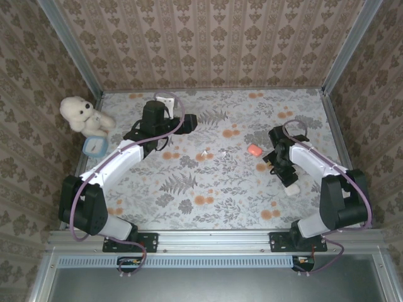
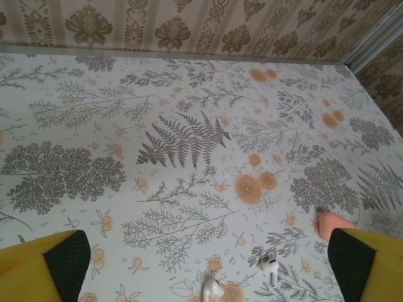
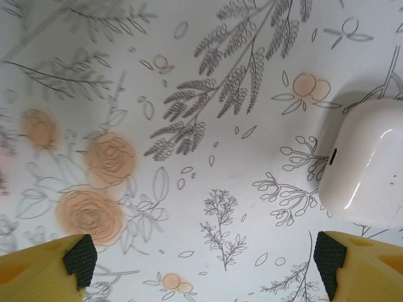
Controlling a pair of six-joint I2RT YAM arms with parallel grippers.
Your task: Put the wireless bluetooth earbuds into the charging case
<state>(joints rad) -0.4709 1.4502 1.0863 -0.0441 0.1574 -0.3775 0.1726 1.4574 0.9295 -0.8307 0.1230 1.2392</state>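
Observation:
Two white earbuds [image 1: 204, 153] [image 1: 225, 153] lie loose on the flowered tabletop at mid-table. In the left wrist view they are low in the picture, one [image 2: 269, 264] to the right of the other [image 2: 213, 289]. My left gripper [image 2: 208, 258] is open above the table, and the buds lie well below its fingers, untouched. From above, this gripper [image 1: 148, 139] hangs left of the buds. A glossy white charging case [image 3: 365, 163] rests just beyond the right finger of my right gripper [image 3: 201, 258], which is open and holds nothing. That gripper [image 1: 276, 160] sits right of centre.
An orange pebble-like case [image 1: 254, 150] [image 2: 334, 223] lies between the earbuds and my right gripper. A white teddy bear [image 1: 79, 113] and a small blue-rimmed container [image 1: 94, 146] sit at the far left edge. Patterned walls close the table on three sides.

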